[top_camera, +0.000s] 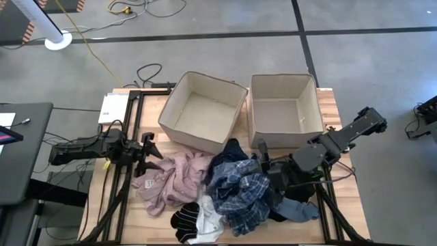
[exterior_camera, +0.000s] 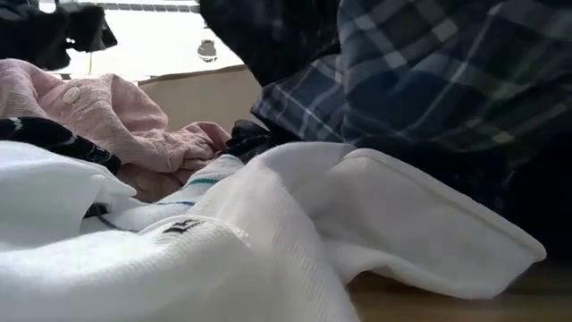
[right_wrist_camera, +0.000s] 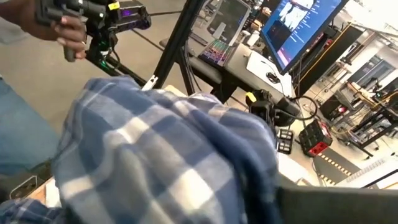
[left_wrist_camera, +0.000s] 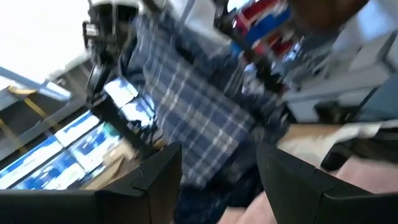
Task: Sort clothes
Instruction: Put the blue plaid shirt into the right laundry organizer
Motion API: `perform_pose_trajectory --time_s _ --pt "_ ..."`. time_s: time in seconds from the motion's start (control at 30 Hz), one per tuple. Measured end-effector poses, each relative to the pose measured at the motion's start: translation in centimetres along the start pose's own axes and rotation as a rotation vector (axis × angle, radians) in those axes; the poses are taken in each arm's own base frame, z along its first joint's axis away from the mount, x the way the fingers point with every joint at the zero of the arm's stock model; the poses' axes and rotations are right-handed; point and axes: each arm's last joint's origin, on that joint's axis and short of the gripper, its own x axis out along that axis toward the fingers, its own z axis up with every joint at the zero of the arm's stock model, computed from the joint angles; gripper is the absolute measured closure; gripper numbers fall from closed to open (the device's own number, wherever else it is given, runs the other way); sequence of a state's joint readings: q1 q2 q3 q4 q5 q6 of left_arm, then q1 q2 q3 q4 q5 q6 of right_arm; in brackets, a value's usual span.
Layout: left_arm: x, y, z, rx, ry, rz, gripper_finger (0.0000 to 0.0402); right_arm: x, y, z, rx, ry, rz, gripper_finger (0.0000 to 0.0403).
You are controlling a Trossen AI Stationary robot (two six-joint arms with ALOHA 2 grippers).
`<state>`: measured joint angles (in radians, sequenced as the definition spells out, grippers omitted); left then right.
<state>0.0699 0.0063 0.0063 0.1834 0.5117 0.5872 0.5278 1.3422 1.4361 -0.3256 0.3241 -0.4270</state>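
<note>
No writing on the soft blue-white plaid shirt (top_camera: 239, 188) is readable. The right gripper (top_camera: 265, 166) is clamped on it; the left gripper (top_camera: 151, 152) stands parted, empty.

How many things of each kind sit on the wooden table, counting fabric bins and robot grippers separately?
Beige square fabric bins: 2, the left bin and the right bin
Robot grippers: 2, the left gripper and the right gripper
Total: 4
</note>
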Motion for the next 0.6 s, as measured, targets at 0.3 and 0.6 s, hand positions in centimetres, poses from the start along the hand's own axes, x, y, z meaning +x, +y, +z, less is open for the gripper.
perform_pose_trajectory --time_s 0.3,0.6 --pt "0.2 0.1 1.7 -0.051 -0.177 -0.01 0.0199 0.2 -0.6 -0.1 0.011 -0.008 -0.025 0.0393" --pt "-0.1 1.8 2.4 -0.185 -0.141 0.424 0.0197 0.5 -2.1 -0.1 0.038 -0.042 -0.086 0.0394"
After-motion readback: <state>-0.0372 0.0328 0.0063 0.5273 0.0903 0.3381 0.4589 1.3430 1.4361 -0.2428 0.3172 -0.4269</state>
